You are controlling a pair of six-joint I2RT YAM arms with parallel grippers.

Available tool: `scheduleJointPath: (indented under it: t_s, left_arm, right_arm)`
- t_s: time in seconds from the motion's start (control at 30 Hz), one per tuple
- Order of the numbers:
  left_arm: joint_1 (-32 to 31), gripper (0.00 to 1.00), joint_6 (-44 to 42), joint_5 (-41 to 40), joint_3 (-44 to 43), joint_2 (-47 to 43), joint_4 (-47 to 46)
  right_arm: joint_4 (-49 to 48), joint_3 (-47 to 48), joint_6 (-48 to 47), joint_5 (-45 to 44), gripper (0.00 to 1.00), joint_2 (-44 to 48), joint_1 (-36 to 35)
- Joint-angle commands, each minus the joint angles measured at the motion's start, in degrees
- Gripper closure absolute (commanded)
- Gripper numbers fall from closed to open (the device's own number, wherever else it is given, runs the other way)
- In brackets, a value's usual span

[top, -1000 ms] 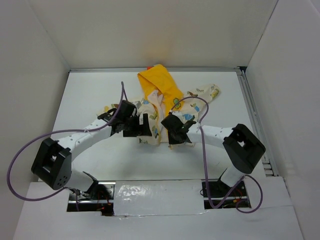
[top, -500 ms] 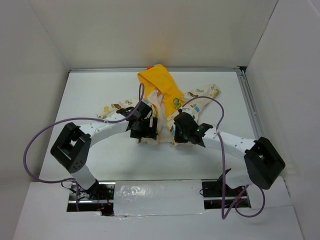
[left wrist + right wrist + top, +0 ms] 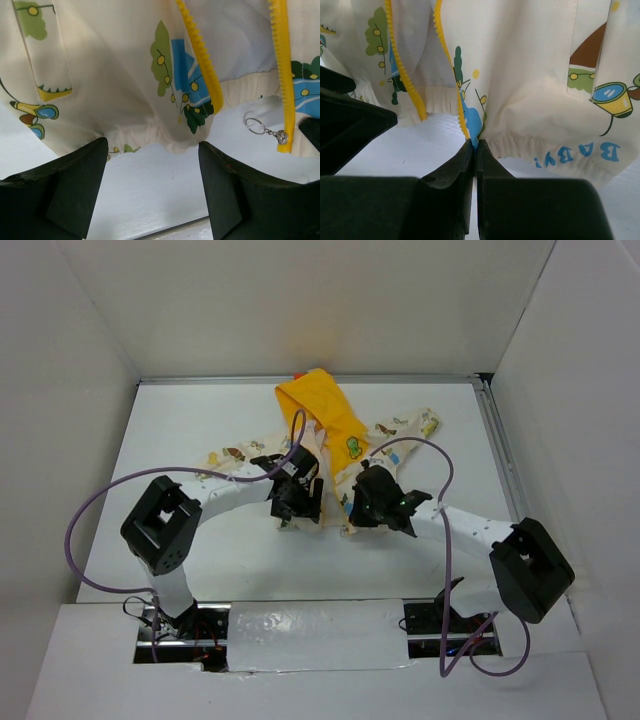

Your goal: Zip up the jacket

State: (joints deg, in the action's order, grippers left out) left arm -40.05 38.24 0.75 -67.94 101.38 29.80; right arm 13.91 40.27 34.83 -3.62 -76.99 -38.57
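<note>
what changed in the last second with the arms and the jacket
Both arms shifted slightly at the jacket's bottom hem. The right tool closed on the hem at the zipper end; the left tool is open, gripping nothing. The jacket stayed put, unzipped.

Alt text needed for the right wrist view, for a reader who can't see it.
The right gripper is shut on the bottom end of one yellow zipper edge, at the hem of the cream, cartoon-printed jacket. The other zipper edge lies apart to its left, unzipped, over the white table.
</note>
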Motion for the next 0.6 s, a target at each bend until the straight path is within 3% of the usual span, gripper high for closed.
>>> scheduleJointPath:
  t_s: [0.0,0.33,0.57]
  left_arm:
    - [-1.6,0.15,3.8,-3.5,-2.8,-2.2,3.9]
    - [-4.0,0.15,3.9,-3.7,-5.5,0.3,4.8]
    - [-4.0,0.27,2.8,-3.0,-7.1,3.8,4.0]
  right_arm:
    - [-2.7,-1.1,0.2,0.5,0.91,2.5,0.4]
    - [-2.9,-4.4,1.5,-0.3,0.91,6.9,1.3]
    - [-4.9,-5.8,0.2,2.4,0.90,9.5,2.3]
